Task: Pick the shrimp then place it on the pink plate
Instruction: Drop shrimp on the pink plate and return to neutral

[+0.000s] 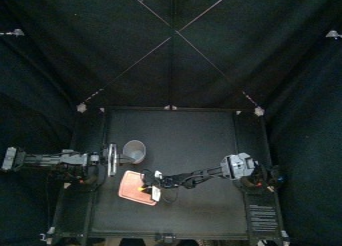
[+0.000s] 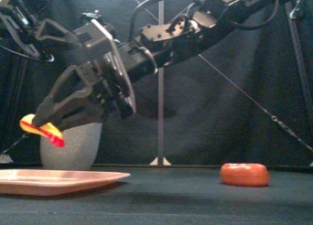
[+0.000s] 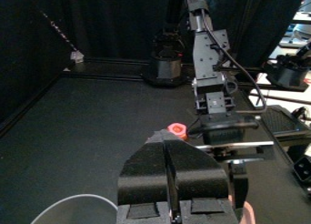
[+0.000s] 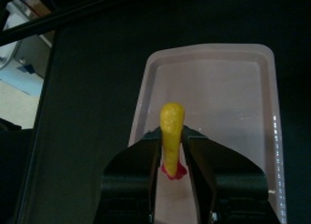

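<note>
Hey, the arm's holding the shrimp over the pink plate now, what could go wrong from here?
1. The right hand grips the yellow and red toy shrimp well above the flat pink tray; released from there, it might bounce or slide off.
2. The tall grey speckled cup stands close behind the tray, so the hand could nudge it while lowering.
3. The right wrist view shows the shrimp pinched around its middle; it may still slip early.
</note>
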Controlling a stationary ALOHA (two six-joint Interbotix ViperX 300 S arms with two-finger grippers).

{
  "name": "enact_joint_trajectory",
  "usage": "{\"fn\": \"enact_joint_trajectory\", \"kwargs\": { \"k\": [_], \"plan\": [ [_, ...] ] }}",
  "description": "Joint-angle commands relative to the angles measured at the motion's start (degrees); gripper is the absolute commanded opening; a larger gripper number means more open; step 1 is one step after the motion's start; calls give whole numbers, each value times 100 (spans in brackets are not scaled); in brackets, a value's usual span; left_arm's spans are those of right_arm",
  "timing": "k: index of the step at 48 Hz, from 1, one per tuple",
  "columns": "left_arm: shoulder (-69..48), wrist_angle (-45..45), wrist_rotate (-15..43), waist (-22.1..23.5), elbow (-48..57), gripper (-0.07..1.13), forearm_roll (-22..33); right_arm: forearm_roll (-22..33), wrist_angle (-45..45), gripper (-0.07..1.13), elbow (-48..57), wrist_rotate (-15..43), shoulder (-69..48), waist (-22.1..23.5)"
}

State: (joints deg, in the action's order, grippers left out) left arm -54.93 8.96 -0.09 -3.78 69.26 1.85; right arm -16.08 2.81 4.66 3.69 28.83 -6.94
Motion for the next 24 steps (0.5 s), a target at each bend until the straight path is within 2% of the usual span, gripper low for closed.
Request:
{"fn": "enact_joint_trajectory", "kwargs": {
  "k": [1,12,24],
  "plan": [
    [26,44,-9,-9,-62,10,9,9,9,59,-281,-9,-62,44],
    [26,53,-9,-9,-18,10,0,18,9,64,-185,-9,-53,62],
    [26,44,-9,-9,-9,10,0,35,9,79,-158,-9,-44,79]
  ]
}}
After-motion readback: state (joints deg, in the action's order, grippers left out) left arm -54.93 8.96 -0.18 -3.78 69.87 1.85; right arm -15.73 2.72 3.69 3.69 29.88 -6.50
